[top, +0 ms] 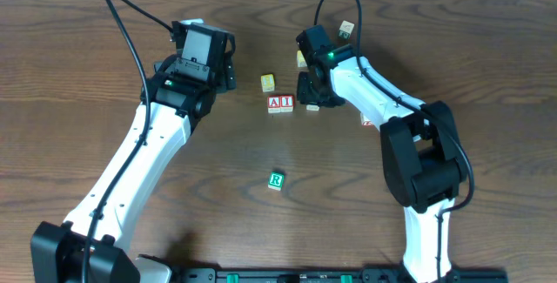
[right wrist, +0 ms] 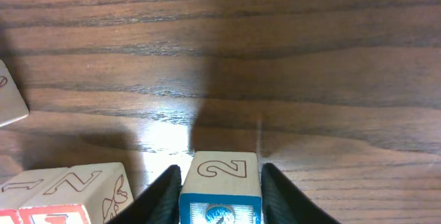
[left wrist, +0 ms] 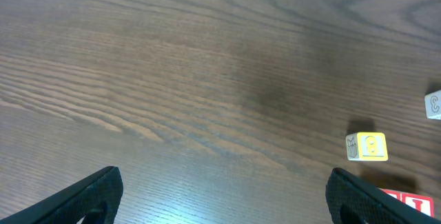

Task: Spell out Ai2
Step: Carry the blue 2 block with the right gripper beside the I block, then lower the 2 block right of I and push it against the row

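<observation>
We find the right hand (right wrist: pixel 220 177) pinching the 2 block (right wrist: pixel 221 169), one finger pressed to each side; only the right wrist view confirms this grip and the outlined numeral on the face. The overhead view hides the grip under the hand but places that block (top: pixel 312 106) just right of the I block (top: pixel 286 103), a narrow gap between them, and roughly in line with the A block (top: pixel 275 103), which touches the I. We cannot tell whether the 2 rests on the counter (top: pixel 104 231) or is slightly raised. The right wrist view shows the A-I pair only as a corner at lower left. The left hand (left wrist: pixel 224 186) is spread wide with nothing between its fingers (left wrist: pixel 93 195); this is clear only from the left wrist view. That view also shows a yellow block (left wrist: pixel 366 147) near the right finger, with a red-edged block partly visible just below it. Overhead alone shows a green R block (top: pixel 276 180) well apart toward the near edge, and a pale block (top: pixel 346 29) behind the right arm.
</observation>
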Robot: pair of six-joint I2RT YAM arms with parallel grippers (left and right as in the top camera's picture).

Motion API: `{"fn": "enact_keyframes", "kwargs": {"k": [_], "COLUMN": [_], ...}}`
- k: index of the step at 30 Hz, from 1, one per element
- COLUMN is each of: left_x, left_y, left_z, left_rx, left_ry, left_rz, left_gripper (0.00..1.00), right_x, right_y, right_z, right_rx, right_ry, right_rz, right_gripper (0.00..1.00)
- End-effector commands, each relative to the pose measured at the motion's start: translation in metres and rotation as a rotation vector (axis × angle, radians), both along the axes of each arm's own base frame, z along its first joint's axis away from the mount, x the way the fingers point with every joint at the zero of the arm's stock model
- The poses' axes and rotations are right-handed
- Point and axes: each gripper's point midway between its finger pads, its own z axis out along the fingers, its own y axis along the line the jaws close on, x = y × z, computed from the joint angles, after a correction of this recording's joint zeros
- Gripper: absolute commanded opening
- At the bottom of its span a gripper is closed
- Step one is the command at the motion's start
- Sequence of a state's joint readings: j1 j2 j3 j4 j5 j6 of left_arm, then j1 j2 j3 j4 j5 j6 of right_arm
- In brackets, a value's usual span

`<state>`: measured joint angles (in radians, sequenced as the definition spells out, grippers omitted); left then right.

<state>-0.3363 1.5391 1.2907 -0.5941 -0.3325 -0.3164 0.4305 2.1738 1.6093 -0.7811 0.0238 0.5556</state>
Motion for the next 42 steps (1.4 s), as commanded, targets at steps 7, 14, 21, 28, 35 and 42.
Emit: {"fn": "enact_keyframes", "kwargs": {"k": [7,14,21,28,35,42], "left_x": [0.001,0.001,0.001,0.001,0.001,0.001], "left_y": [0.007,0.007,0.007,0.007,0.007,0.007], "left_z": [0.006,0.006,0.006,0.006,0.006,0.006], "left_rx": [0.030,0.030,0.030,0.030,0.030,0.030], "left_ry": [-0.016,-0.016,-0.017,-0.016,-0.016,-0.016], "left_rz": [0.024,0.024,0.025,0.024,0.024,0.024], "left_gripper": [0.95,0.96,0.95,0.96,0.95,0.95], "right_x": [0.016,0.009,-0.006,-0.016,-0.025,-0.025], "right_y": [-0.012,-0.024,-0.038,-0.052,-0.066,-0.062], "right_z": [0.052,0.093,0.085,0.058,0.045,0.033], "right_rx": [-0.021,-0.046,-0.112,-0.107,-0.092,-0.067], "right_ry": [-0.116,-0.171,-0.111,-0.080,-0.071,-0.083], "right_rz": [0.027,0.025,0.104,0.084,0.065,0.082], "right_gripper": [0.60,0.63,0.75,0.77,0.79,0.81]}}
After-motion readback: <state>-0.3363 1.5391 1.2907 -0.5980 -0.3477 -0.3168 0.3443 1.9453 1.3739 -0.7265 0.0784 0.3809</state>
